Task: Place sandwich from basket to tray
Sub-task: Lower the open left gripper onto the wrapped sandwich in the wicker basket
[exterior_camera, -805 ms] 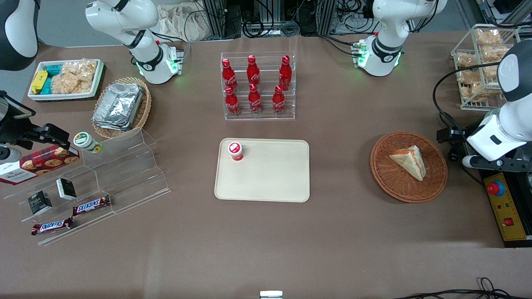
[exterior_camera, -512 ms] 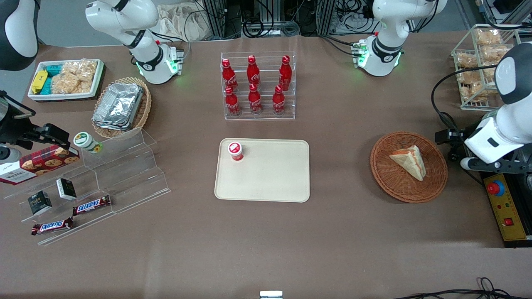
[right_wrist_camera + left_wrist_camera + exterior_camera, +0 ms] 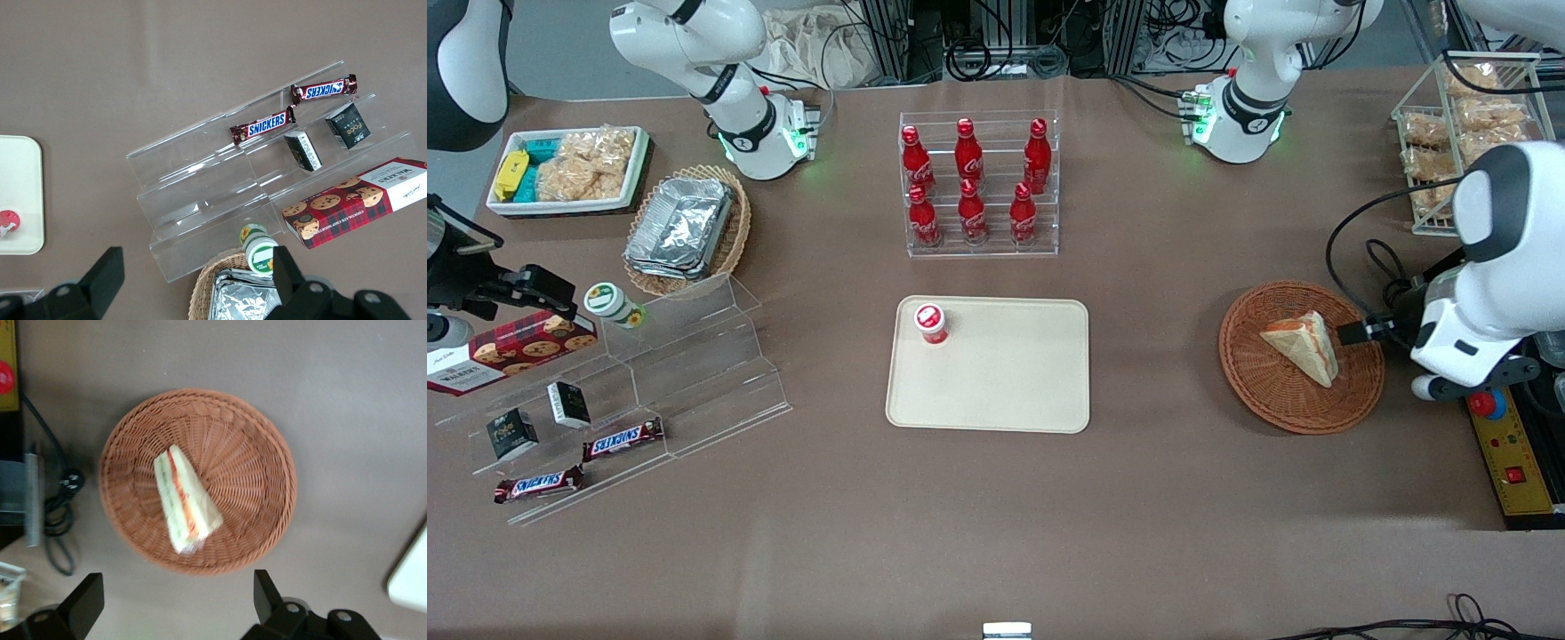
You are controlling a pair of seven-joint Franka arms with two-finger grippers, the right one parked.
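One sandwich (image 3: 1302, 345) lies on its side in the basket (image 3: 1263, 391), well apart from the tray (image 3: 1005, 391); it looks light, soft and easily crushed, so pinch gently across the flat bread faces mid-wedge, not the thin tip. Gripper (image 3: 177, 613) hangs above the basket's rim toward the working arm's end, fingers (image 3: 83, 607) spread wide and empty.

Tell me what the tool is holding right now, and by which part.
Nothing. The tool is open and empty, hovering above the basket; the sandwich lies untouched in it.
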